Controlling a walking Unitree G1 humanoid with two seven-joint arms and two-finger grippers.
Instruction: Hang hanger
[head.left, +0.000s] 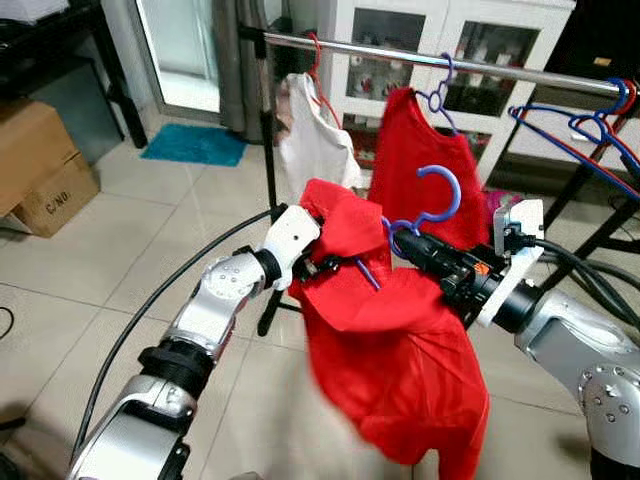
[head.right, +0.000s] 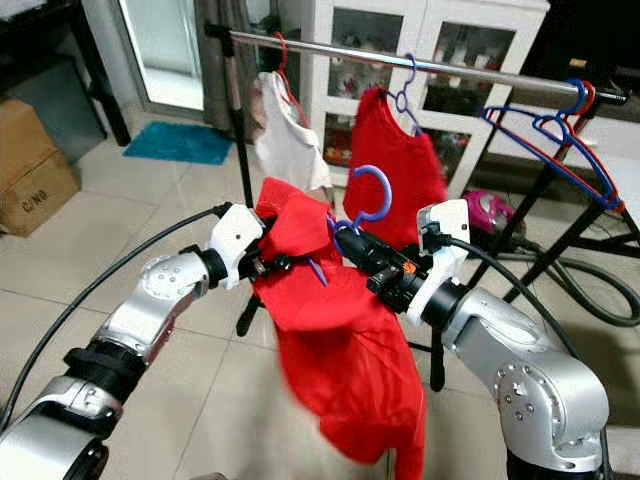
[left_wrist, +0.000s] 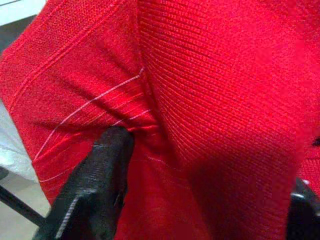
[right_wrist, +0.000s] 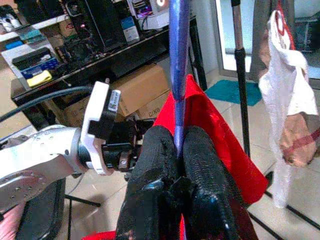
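Your right gripper (head.left: 408, 244) reaches in from four o'clock, fingers pinched tight on the blue hanger (head.left: 435, 205) just under its hook. Your left gripper (head.left: 318, 262), arm stretched up from seven o'clock, is open at the red shirt (head.left: 390, 350) draped on that hanger, below the rail (head.left: 420, 58).

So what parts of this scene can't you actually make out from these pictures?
- Left end effector: its tips are buried in the red shirt in the eye views; in the left wrist view cloth covers most of the fingers.
- Blue hanger: the shoulders are hidden inside the shirt; the hook and neck show, the neck pinched in the right end effector.
- Shirt's lower hem: blurred in both eye views.
- Cabinet contents: too small behind the glass.
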